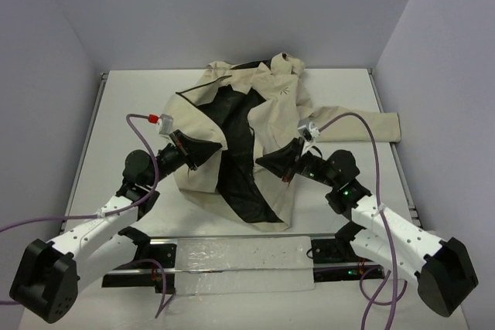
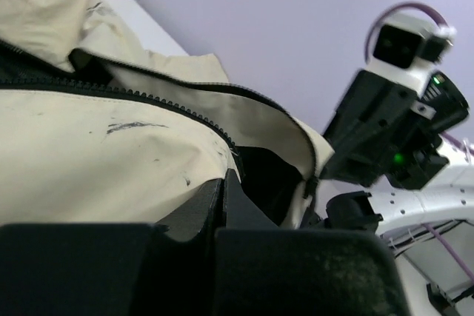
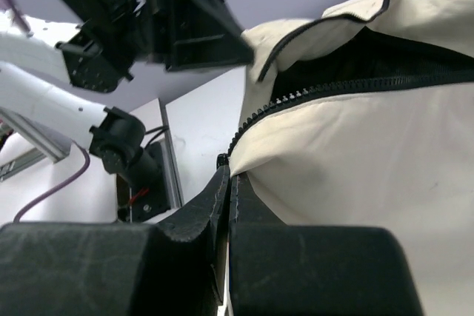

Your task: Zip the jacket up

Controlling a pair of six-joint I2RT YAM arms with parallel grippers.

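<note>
- Top external view: the jacket [image 1: 271,106] lies open on the table [image 1: 116,113] between the two arms. Its collar is at the far end and the black lining [image 1: 236,133] is bared down the middle.
- The left gripper [image 1: 216,148] has its jaws together, tips against the edge of the left front panel. Whether cloth is nipped between them cannot be told. If none is, a pull would likely slip off and leave the panel where it lies.
- The left zipper edge [image 2: 148,95] runs in a curve, apart from the other edge. Dragging one panel alone could bunch the fabric and fold teeth under.
- The right gripper [image 1: 259,161] also has its jaws together, tips at the lower end of the right zipper edge [image 3: 333,88]. Its hold is less uncertain.
- The two grippers sit near each other, so closing the gap could knock the fingers together before the bottom ends meet.
- The right sleeve [image 1: 371,125] lies stretched out sideways, and its drag might twist that panel off line.
</note>
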